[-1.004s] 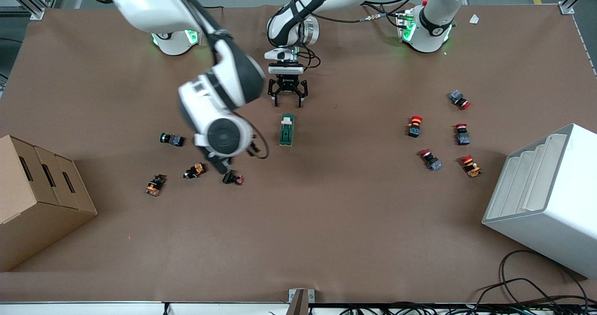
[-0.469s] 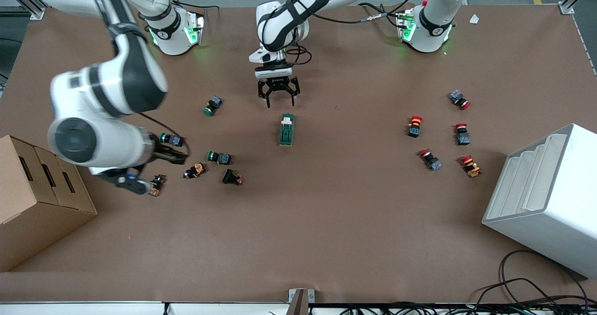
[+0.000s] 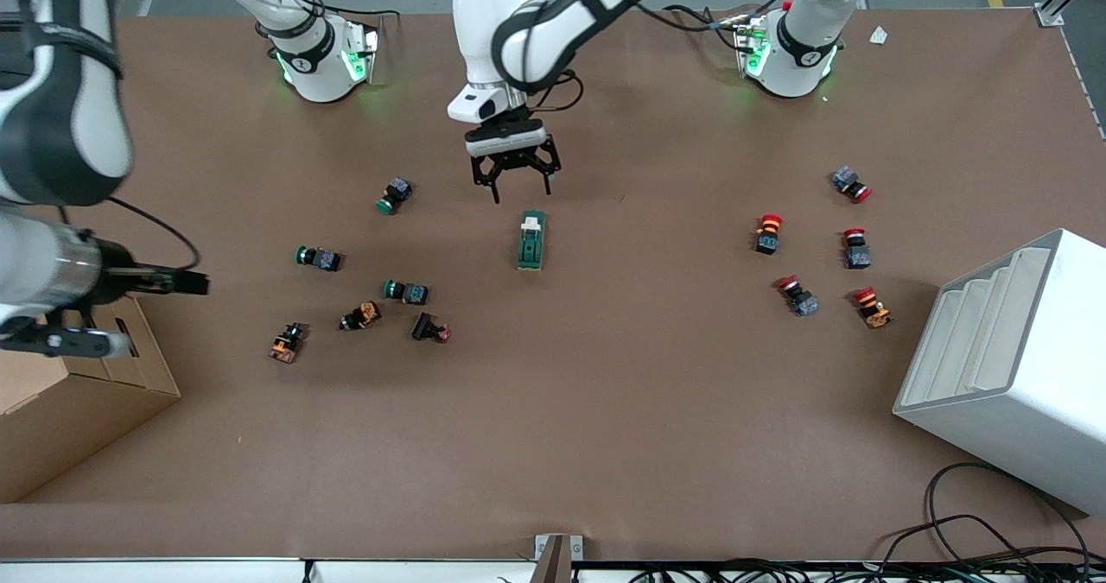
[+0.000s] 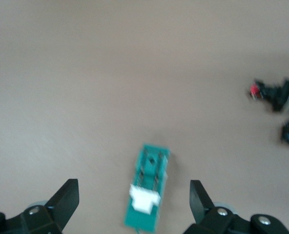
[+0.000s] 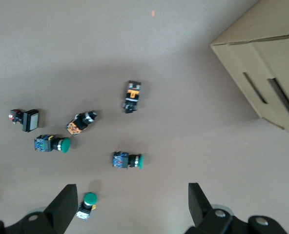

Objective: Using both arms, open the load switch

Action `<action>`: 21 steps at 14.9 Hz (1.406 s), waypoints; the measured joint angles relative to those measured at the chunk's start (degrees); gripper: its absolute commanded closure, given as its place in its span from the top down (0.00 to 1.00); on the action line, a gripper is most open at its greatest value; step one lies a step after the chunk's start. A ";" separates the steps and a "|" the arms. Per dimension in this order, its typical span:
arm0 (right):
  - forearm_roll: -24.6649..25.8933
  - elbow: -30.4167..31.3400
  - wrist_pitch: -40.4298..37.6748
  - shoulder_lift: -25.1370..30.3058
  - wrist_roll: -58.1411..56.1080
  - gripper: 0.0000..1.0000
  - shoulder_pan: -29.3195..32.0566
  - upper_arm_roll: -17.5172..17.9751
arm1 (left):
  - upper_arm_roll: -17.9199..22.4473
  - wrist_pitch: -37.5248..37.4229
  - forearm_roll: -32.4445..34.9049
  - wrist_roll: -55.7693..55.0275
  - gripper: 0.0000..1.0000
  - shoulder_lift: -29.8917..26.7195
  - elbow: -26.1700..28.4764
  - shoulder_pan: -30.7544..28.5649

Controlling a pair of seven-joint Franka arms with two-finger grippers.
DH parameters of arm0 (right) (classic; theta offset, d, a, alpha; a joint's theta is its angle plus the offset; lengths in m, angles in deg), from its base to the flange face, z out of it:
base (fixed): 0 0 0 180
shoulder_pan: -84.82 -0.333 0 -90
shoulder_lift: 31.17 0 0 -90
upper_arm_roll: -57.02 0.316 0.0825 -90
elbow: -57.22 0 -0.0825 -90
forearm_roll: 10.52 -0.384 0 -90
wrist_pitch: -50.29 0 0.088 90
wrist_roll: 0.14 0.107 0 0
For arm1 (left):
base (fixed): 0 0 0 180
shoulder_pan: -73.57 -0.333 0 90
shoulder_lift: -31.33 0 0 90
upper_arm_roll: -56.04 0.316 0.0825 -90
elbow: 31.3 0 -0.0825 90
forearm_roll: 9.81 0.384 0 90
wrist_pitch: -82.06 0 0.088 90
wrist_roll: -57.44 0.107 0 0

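The load switch (image 3: 530, 240) is a dark-green block lying flat in the middle of the table, its white lever at the end toward the robots' bases. In the left wrist view the load switch (image 4: 149, 180) lies between the open fingers and below them. The left gripper (image 3: 521, 191) (image 4: 134, 191) hangs open over the table just off the lever end, holding nothing. The right gripper (image 3: 145, 312) (image 5: 132, 195) is open and empty, high over the table by the cardboard box (image 5: 266, 58). Its arm is blurred.
Green, orange and black push buttons (image 3: 406, 291) lie scattered toward the right arm's end. Red-capped push buttons (image 3: 768, 233) lie toward the left arm's end. A cardboard box (image 3: 78, 376) and a white bin (image 3: 1011, 367) stand at the table's two ends.
The right arm has swung away from beside the load switch to over the table by the cardboard box. The left gripper has shifted slightly toward the right arm's end, still open by the lever end.
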 measured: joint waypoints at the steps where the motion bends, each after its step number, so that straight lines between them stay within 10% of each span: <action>1: 0.00 -0.24 0.00 0.40 -0.39 1.00 0.53 -0.01 | -0.01 0.01 -1.88 2.57 1.00 -1.32 -0.15 -2.08; 15: 0.02 -6.24 -5.24 2.12 -7.31 1.00 4.86 0.03 | 0.64 -12.30 -29.62 42.84 1.00 -13.09 -9.19 -26.96; 21: -0.08 -7.52 -10.73 2.86 -7.42 1.00 4.63 1.85 | 10.79 -18.75 -42.62 70.51 1.00 -21.29 -9.12 -32.69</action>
